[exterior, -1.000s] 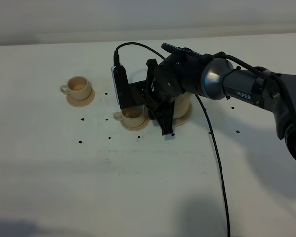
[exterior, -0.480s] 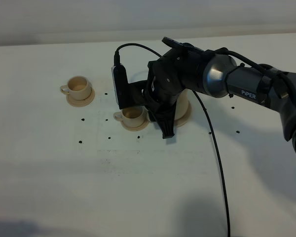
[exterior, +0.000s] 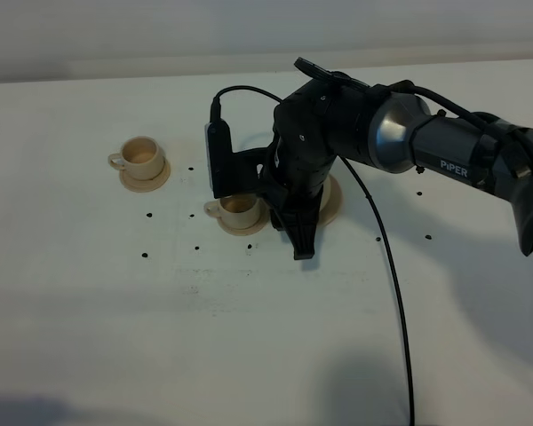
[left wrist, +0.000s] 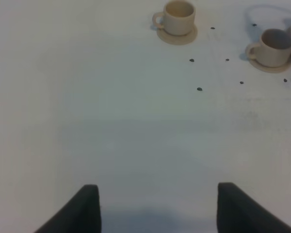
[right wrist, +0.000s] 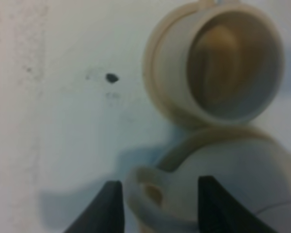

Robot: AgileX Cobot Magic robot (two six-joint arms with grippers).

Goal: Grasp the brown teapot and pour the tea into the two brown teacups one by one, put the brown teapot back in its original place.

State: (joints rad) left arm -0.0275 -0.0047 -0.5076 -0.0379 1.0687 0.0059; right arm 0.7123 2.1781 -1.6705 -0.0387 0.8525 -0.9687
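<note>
The brown teapot [right wrist: 223,170] fills the near part of the right wrist view. Its loop handle [right wrist: 145,191] sits between the fingers of my right gripper [right wrist: 160,194], which is closing on it. In the exterior high view the right gripper [exterior: 300,235] and arm hide most of the teapot, beside the wide saucer [exterior: 334,201]. One brown teacup [exterior: 238,209] [right wrist: 223,63] stands on its saucer just beyond the teapot. The other teacup [exterior: 143,157] [left wrist: 178,14] stands at the far left. My left gripper [left wrist: 160,208] hangs open over bare table.
Small dark specks [exterior: 146,256] dot the white table [exterior: 249,355] around the cups. A black cable [exterior: 400,302] trails from the right arm across the table toward the front edge. The near teacup also shows in the left wrist view [left wrist: 274,46].
The right gripper's jaws have come in on the teapot handle and the arm has shifted slightly forward. Less of the teapot's pale body shows on the wide saucer.
</note>
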